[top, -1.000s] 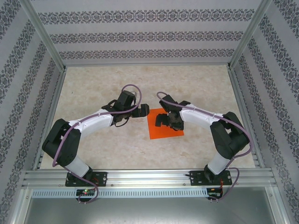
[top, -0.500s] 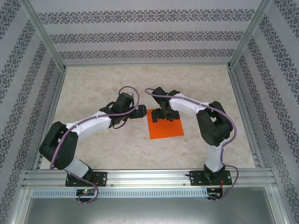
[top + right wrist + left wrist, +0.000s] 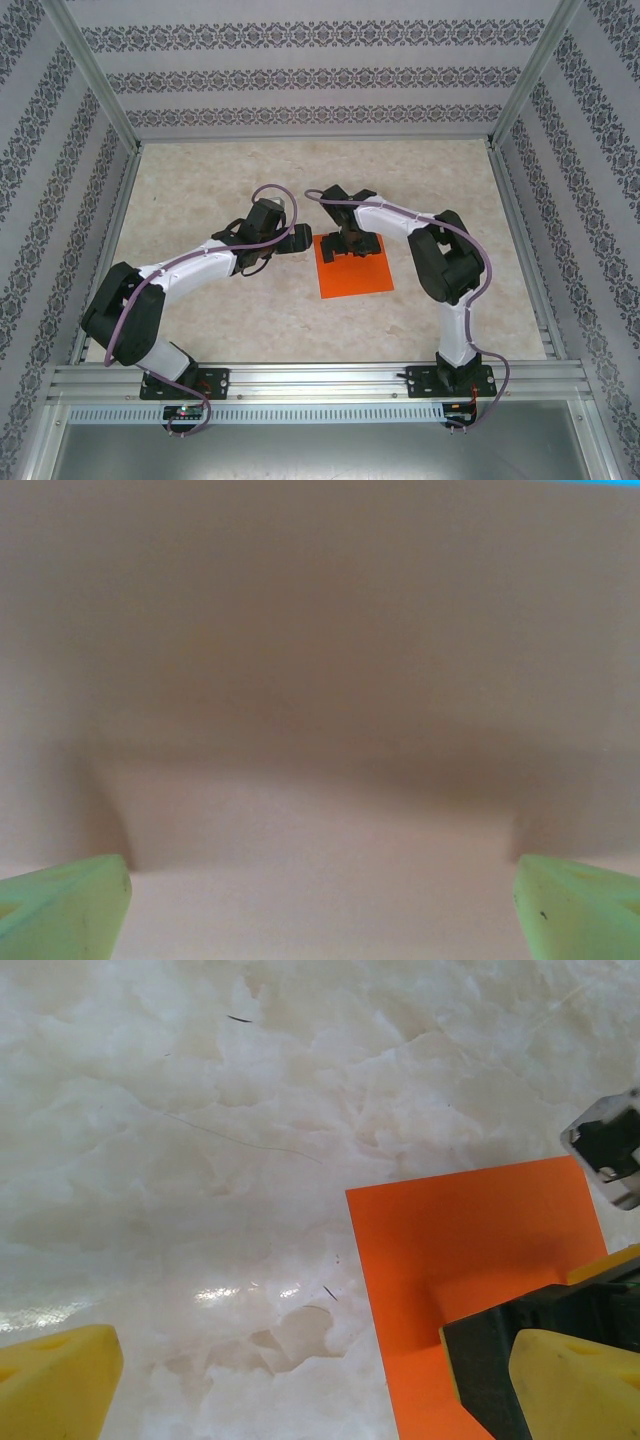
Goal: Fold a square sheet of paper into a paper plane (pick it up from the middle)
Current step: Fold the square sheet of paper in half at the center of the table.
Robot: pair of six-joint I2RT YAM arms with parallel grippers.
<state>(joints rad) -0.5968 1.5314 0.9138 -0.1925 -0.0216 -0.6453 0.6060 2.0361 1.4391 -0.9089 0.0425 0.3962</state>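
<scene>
Sheet: one square sheet of paper (image 3: 358, 278), orange, flat at frame centre on tabletop (image 3: 230, 200) | handling: likely light, limp, slippery; pinch mid-sheet | left fingers (image 3: 60, 1375): apart, by its upper-left corner | right fingers (image 3: 70, 895): apart, low over its upper part | count: two arms

Overhead camera sits high behind the arm bases, looking down and forward across the whole counter (image 3: 220, 300) to the far wall. The left wrist camera hangs close above the counter, facing down, and catches two corners of the square sheet of paper (image 3: 470, 1230), the same sheet that lies centre in the overhead view. The right wrist camera is very near a blurred pale surface, possibly that sheet.
</scene>
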